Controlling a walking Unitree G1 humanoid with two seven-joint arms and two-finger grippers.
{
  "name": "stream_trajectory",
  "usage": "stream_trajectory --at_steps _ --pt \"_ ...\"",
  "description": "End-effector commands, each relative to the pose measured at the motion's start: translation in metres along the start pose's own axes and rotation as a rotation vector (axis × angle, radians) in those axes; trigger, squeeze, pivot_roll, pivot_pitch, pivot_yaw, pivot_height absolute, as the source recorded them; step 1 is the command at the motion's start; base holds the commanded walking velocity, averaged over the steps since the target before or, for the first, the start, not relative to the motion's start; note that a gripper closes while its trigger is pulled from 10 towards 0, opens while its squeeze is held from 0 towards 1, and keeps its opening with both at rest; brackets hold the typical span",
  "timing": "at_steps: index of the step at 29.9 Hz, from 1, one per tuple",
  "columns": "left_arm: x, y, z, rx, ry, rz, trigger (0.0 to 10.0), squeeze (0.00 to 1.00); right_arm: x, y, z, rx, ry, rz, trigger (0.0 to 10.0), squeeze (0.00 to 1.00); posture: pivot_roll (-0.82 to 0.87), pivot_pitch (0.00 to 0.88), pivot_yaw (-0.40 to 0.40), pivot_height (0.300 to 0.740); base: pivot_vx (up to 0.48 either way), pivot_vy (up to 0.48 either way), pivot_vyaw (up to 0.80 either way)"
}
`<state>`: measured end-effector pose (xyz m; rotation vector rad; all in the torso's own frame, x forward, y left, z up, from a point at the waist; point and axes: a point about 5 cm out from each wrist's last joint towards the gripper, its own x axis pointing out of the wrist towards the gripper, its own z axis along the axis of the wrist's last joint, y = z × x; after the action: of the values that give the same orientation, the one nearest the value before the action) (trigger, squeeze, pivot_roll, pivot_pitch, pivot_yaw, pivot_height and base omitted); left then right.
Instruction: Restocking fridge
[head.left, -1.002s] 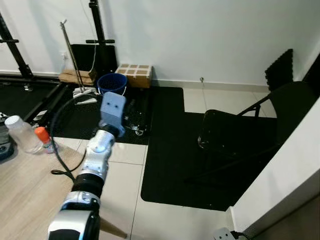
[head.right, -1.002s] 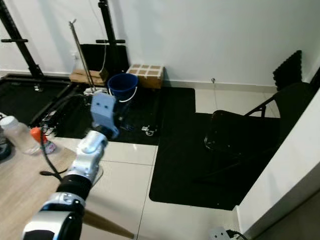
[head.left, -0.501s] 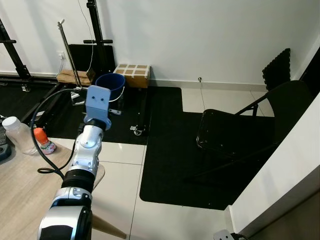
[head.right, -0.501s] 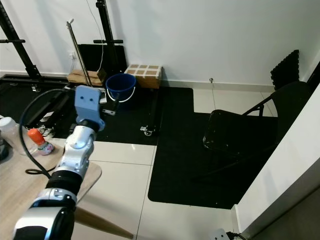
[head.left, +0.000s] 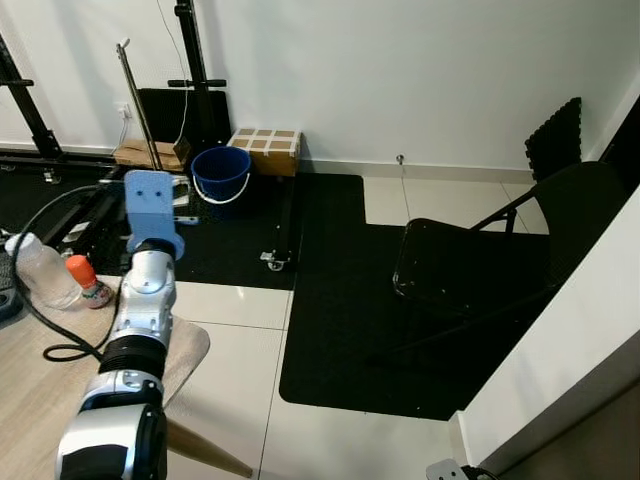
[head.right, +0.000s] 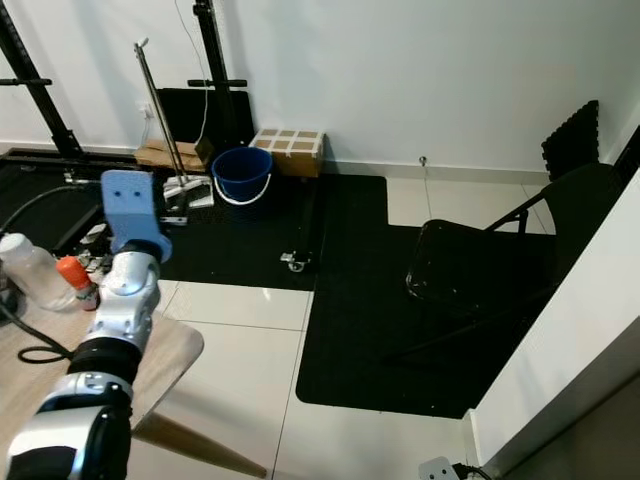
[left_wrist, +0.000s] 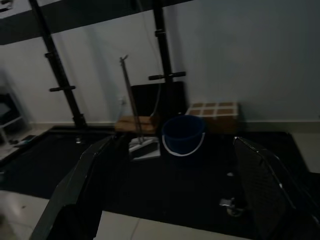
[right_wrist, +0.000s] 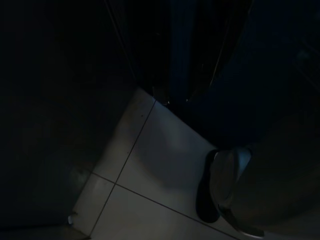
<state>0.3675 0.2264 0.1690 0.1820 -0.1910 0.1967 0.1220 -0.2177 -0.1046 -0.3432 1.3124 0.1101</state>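
On the wooden table (head.left: 40, 400) at my left stand a clear plastic bottle (head.left: 40, 270) and a small orange-capped bottle (head.left: 88, 282). My left arm reaches forward over the table's right end, its blue wrist housing (head.left: 150, 205) just right of the two bottles and hiding the fingers from the head views. In the left wrist view the left gripper (left_wrist: 174, 145) is open, its black fingers (left_wrist: 80, 200) spread wide with nothing between them, facing the far wall. My right arm hangs idle in the dark above pale floor tiles (right_wrist: 150, 170).
A blue bucket (head.left: 221, 172), a cardboard box (head.left: 266, 148) and black stands line the far wall. A black folding chair (head.left: 480, 260) sits on a black mat (head.left: 340, 300) at the right. A white panel (head.left: 570, 340) rises at the near right.
My left arm has swung left, from above the floor tiles to beside the two bottles at the table's end. The bottles have stayed put.
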Motion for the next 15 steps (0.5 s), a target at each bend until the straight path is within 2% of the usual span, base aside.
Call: stream_trajectory --at_steps 1,9,10,15 --pt "-0.001 0.011 -0.008 0.019 0.046 0.032 10.0 0.0 0.0 0.001 -0.001 0.006 0.0 0.004 10.0 0.0 0.01 0.0 0.005 0.74 0.0 0.0 0.0" --pt "-0.005 0.029 -0.022 0.062 0.109 0.068 10.0 0.0 0.0 0.001 -0.001 0.005 0.0 0.005 10.0 0.0 0.01 0.0 0.004 0.74 0.0 0.0 0.0" --pt "-0.007 0.034 -0.027 0.087 0.132 0.071 10.0 0.0 0.0 0.001 -0.001 0.004 0.001 0.006 10.0 0.0 0.01 0.0 0.004 0.74 0.0 0.0 0.0" --pt "-0.009 0.04 -0.03 0.105 0.147 0.081 10.0 0.0 0.0 0.001 -0.003 0.005 0.004 0.006 10.0 0.0 0.01 0.0 0.005 0.74 0.0 0.0 0.0"
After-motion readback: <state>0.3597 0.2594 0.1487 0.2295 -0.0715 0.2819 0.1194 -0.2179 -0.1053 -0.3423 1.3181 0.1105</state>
